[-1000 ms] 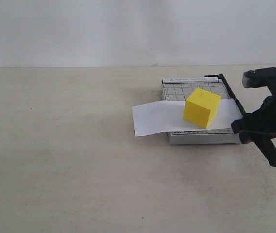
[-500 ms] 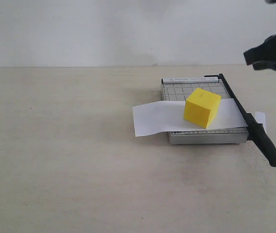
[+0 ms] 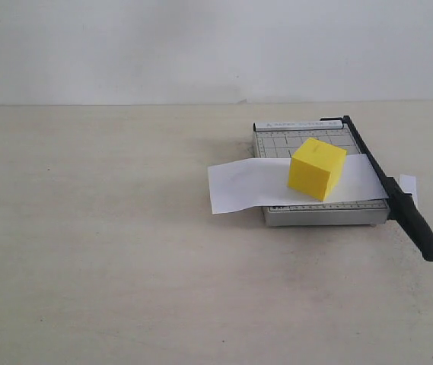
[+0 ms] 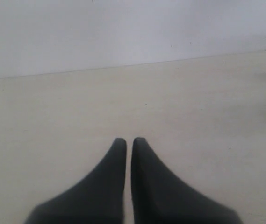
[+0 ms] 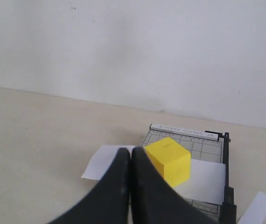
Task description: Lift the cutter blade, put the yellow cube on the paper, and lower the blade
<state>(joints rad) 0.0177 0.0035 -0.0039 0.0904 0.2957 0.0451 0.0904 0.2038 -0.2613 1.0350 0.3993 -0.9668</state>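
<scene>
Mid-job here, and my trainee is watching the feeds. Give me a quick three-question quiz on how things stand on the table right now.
1. True or false: the cutter blade is raised above the trimmer.
2. Multiple choice: the yellow cube rests on A) the cutter blade, B) the paper, C) the trimmer, clear of the paper.
3. Fill in: the jaws of the right gripper are ____.

Key: 1 false, it lies down along the trimmer's edge; 2 B; 3 shut.
</scene>
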